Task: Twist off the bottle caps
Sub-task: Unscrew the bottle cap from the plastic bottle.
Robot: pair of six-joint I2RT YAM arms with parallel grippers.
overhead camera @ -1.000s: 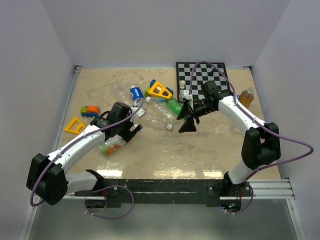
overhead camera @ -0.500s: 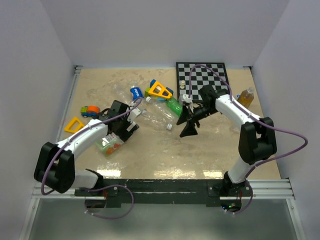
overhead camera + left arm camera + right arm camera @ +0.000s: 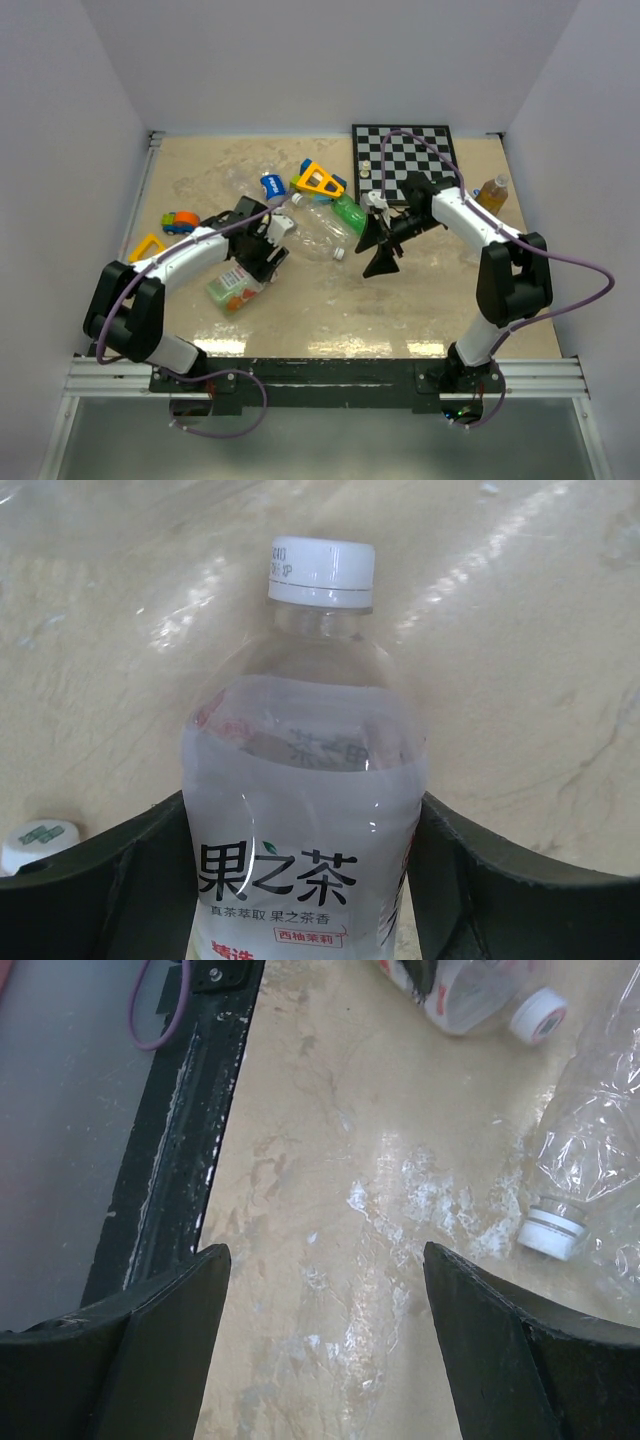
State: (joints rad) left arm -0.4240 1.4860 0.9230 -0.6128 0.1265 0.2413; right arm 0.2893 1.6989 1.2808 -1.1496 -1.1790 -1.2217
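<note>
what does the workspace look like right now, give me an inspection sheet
surface: glossy beige marbled tabletop, whitish scuffs
job's things: white screw cap on clear labelled plastic bottle; crushed clear bottle also capped
clutter: black-and-white chessboard, yellow triangle toys, small multicoloured toy car
grippers: left gripper closed on the labelled bottle's sides; right gripper open, empty
cables: purple cables looped along both arms
surroundings: plain white walls; black rail at near edge
</note>
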